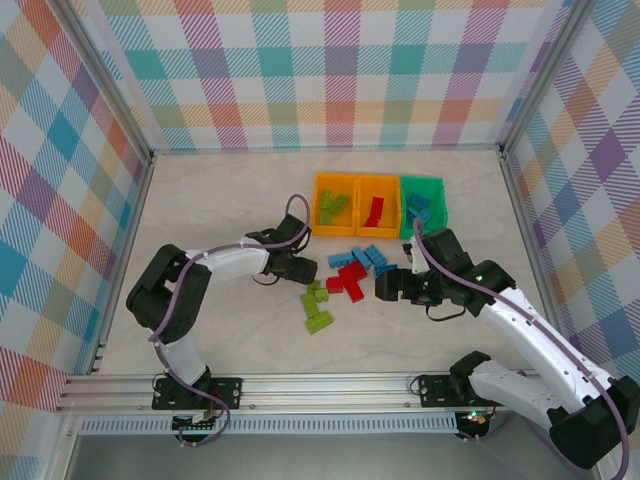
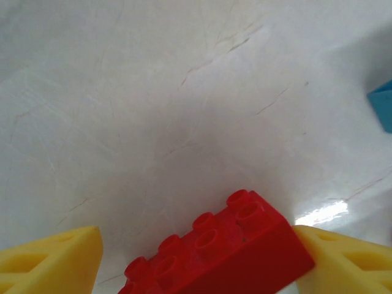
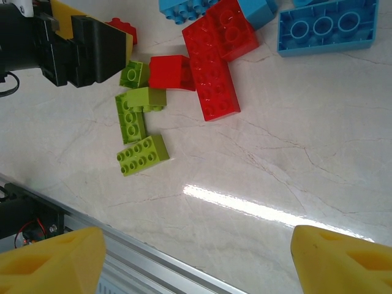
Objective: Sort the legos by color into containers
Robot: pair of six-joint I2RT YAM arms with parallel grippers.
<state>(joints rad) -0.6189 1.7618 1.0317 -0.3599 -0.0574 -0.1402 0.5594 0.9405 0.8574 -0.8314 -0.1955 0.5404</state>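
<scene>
The containers (image 1: 379,204) stand in a row at the back: two orange, one green (image 1: 424,190). Green legos lie in the left bin, a red one in the middle, blue ones in the green bin. Loose blue legos (image 1: 364,257), red legos (image 1: 348,277) and green legos (image 1: 318,305) lie in front. My left gripper (image 1: 305,270) is open around a tilted red lego (image 2: 220,251); the brick touches the right finger, with a gap at the left finger (image 2: 55,257). My right gripper (image 1: 382,287) is open over bare table with nothing between its fingers (image 3: 52,260).
Aluminium rails (image 1: 300,385) frame the table (image 1: 220,200), and checked walls stand on three sides. In the right wrist view the near rail (image 3: 135,260) runs just under the left finger. Bare tabletop lies left and in front of the loose pile.
</scene>
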